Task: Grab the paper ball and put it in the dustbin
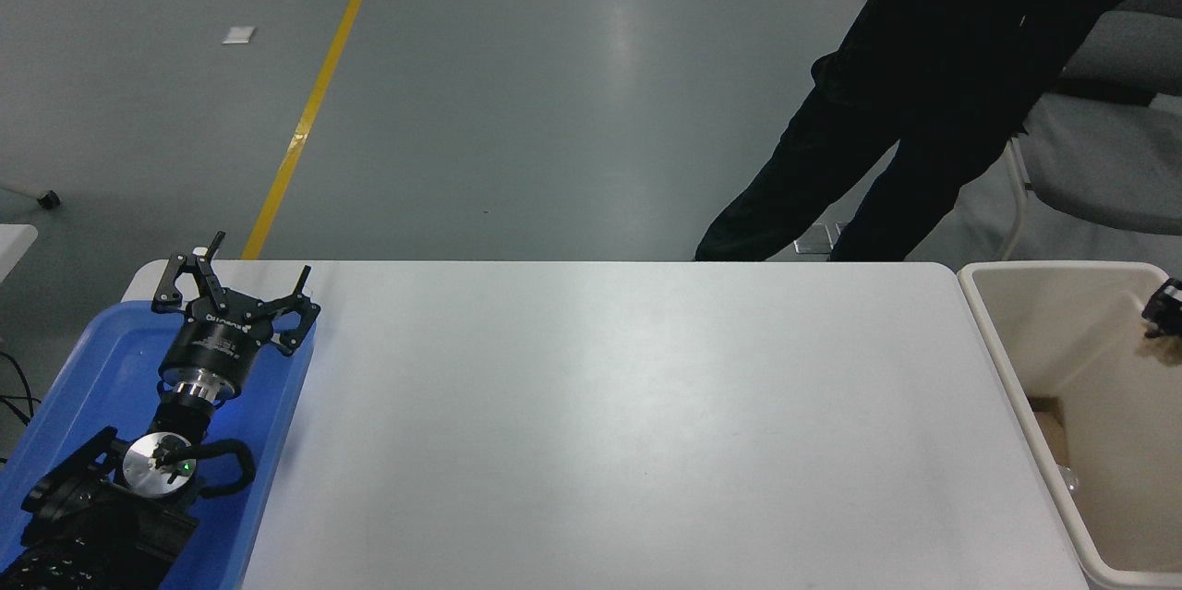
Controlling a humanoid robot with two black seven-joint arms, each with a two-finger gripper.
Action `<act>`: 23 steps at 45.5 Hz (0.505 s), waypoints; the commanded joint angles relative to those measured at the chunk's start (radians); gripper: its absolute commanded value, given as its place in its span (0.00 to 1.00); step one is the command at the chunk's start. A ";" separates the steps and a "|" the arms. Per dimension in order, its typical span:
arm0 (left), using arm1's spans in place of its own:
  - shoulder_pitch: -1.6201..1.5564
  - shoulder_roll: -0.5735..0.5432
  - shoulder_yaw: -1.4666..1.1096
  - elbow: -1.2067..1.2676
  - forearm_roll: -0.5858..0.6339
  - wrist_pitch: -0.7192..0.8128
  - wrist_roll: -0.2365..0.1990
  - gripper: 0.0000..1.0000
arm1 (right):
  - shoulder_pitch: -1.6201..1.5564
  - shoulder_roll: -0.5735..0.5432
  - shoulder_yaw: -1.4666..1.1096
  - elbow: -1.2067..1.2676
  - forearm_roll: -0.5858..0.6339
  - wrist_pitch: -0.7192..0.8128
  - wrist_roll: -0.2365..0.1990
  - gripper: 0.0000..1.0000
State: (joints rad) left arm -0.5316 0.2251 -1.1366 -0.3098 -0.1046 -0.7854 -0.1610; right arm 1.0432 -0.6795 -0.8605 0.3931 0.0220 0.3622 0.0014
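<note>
Head view. My right claw (1163,311) shows only as a black sliver at the 3 o'clock edge, over the dustbin (1007,367); whether it is open or gripping I cannot tell. A tan smudge just beneath it may be the paper ball (1160,345), above the bin's interior, too cropped for its creases to be read. I judge the step in hand to be the release; the next move calls for letting go well inside the rim. The left claw (236,293), parked at 8 o'clock over the blue tray (88,359) on the white desk (628,424), stands spread and empty. A person (942,64) stands at 1 o'clock.
</note>
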 commanded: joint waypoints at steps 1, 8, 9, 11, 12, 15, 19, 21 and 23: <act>-0.001 0.000 0.000 0.000 0.000 0.000 0.000 0.99 | -0.147 0.044 0.087 -0.088 -0.002 -0.134 -0.003 0.00; -0.001 0.000 0.000 0.000 0.000 0.000 0.000 0.99 | -0.204 0.081 0.129 -0.160 -0.002 -0.147 -0.004 0.00; -0.001 0.000 0.000 0.000 0.000 0.000 0.000 0.99 | -0.210 0.083 0.132 -0.165 -0.002 -0.147 -0.004 0.00; -0.001 0.000 0.001 0.000 0.000 0.000 0.000 0.99 | -0.215 0.086 0.135 -0.166 -0.002 -0.147 -0.004 0.00; -0.001 0.000 0.001 0.000 0.000 0.000 0.000 0.99 | -0.216 0.086 0.136 -0.168 -0.002 -0.149 -0.004 0.00; -0.001 0.000 0.000 0.000 0.000 0.000 0.000 0.99 | -0.218 0.086 0.137 -0.168 -0.002 -0.158 -0.006 0.00; -0.001 0.000 0.001 0.000 0.000 0.000 0.000 0.99 | -0.221 0.087 0.137 -0.169 -0.002 -0.174 -0.006 0.00; -0.001 0.000 0.001 0.000 0.000 0.000 0.000 0.99 | -0.226 0.087 0.137 -0.171 -0.002 -0.181 -0.006 0.00; -0.001 0.000 0.001 0.000 0.000 0.000 0.000 0.99 | -0.229 0.087 0.137 -0.171 -0.002 -0.192 -0.006 0.00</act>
State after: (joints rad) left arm -0.5323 0.2251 -1.1359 -0.3098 -0.1042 -0.7854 -0.1610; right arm 0.8500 -0.6044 -0.7405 0.2460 0.0202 0.2144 -0.0035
